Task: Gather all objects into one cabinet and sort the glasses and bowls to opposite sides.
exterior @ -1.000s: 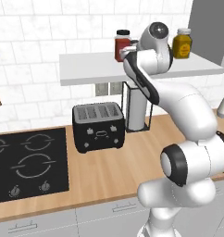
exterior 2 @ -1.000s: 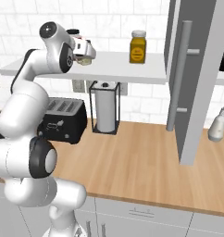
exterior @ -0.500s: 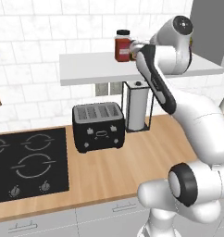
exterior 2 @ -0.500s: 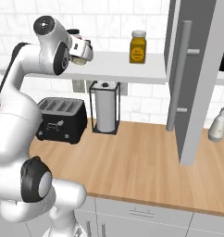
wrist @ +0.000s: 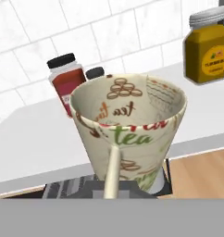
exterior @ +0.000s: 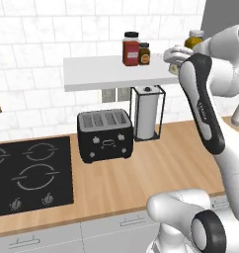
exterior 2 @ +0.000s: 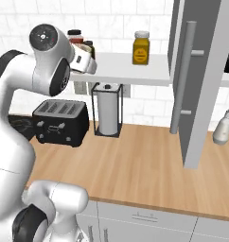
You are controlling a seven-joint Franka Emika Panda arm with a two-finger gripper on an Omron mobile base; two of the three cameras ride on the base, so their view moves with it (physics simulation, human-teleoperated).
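Holding the speckled beige cup (wrist: 128, 129) up at shelf height, our pincer (wrist: 115, 192) is closed tight on the cup's pale handle, which runs down the middle of the hand view towards the bottom edge. The cup's mouth faces the hand camera, so we look into it and read "tea" printed among brown and red motifs on its cream wall. In the left base view the cup (exterior: 177, 55) shows as a pale shape just in front of the white shelf (exterior: 116, 73), at its right end, beside our forearm. In the right base view it (exterior 2: 83, 53) sits close against our wrist, over the left part of the same shelf (exterior 2: 130, 74).

On the shelf we see a red jar (exterior: 131, 48) with a dark lid, a smaller dark jar (exterior: 144, 53) touching or just beside it, and a yellow jar (exterior 2: 141, 47) well apart to the right. Below the shelf, on the wooden worktop (exterior 2: 135, 165), stand a black toaster (exterior: 104, 134) and a paper-towel holder (exterior: 147, 113). A black hob (exterior: 27, 175) lies at the left. The cabinet's tall grey door (exterior 2: 199, 80) stands open at the right, its bar handle (exterior 2: 182, 75) towards us, and a white bottle (exterior 2: 223, 127) stands beyond it.
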